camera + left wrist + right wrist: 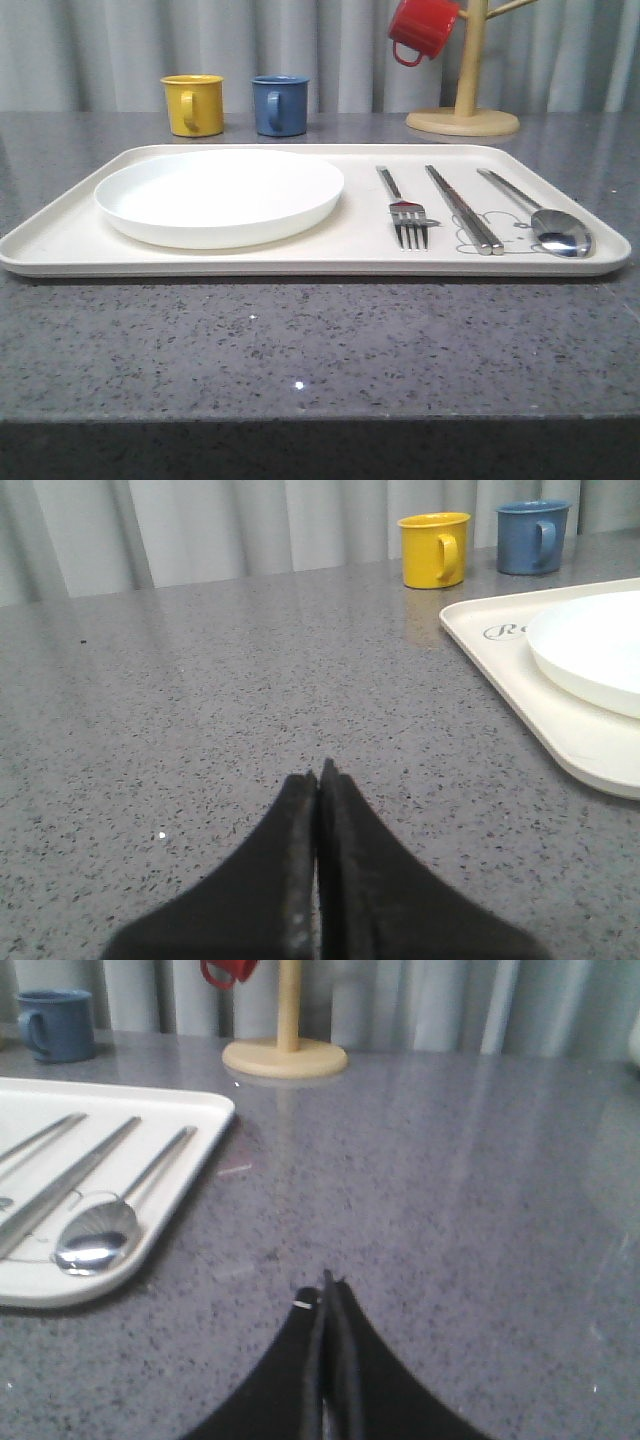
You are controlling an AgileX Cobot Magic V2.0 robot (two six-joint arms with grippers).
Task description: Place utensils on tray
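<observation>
**Both grippers closed over bare counter, utensils lying on the tray**

Left gripper (318, 775), at the bottom centre of the left wrist view, has its two black fingers pressed together with nothing between them, over speckled grey countertop (200, 710). At the right edge of that frame lies a corner of the cream tray (500, 670) carrying the white plate (590, 645); the yellow mug (435, 548) and blue mug (533, 536) stand at upper right.

Right wrist view: the right gripper (328, 1285) sits at bottom centre, fingers likewise closed on nothing, above the counter. The tray's corner fills the left side, with the spoon (100, 1238) nearest its rim and the chopsticks (70, 1185) beside it. A wooden mug stand (285, 1052) rises at upper centre.

Front view: the tray spans the middle of the frame. The plate rests on its left half; on the right half lie the fork (405, 212), chopsticks and spoon, side by side and apart. A red mug (422, 28) hangs on the stand at upper right.
</observation>
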